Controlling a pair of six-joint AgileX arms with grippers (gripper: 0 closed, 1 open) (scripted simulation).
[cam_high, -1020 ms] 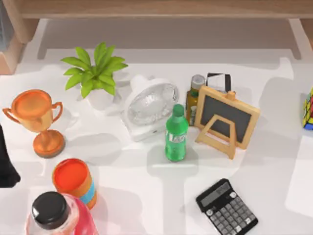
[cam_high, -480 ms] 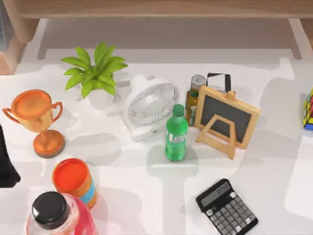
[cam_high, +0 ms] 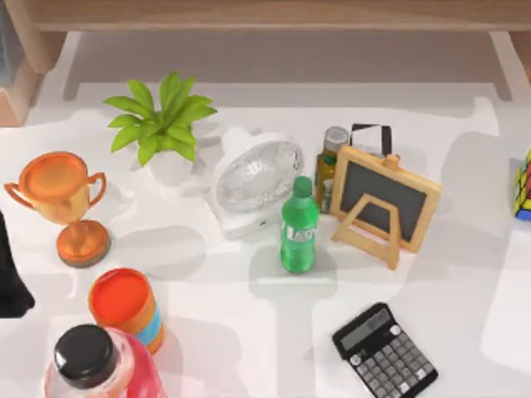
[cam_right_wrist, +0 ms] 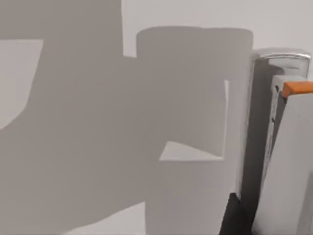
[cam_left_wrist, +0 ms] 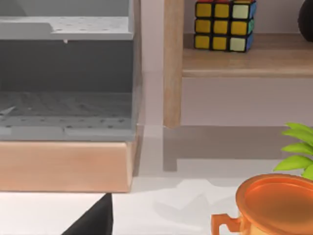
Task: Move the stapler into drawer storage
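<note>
Comparing with 1 second ago, nothing on the table (cam_high: pixel 249 332) has shifted, so the transfer looks stalled. The stapler (cam_right_wrist: pixel 286 147) sits just beside the right gripper (cam_right_wrist: pixel 237 220); whether that hand grips it, I cannot tell. The left arm (cam_high: pixel 10 274) idles, facing the drawer (cam_left_wrist: pixel 63 166).

A matte black left arm (cam_high: pixel 10 274), its left claw (cam_left_wrist: pixel 93 220) a dark wedge.
</note>
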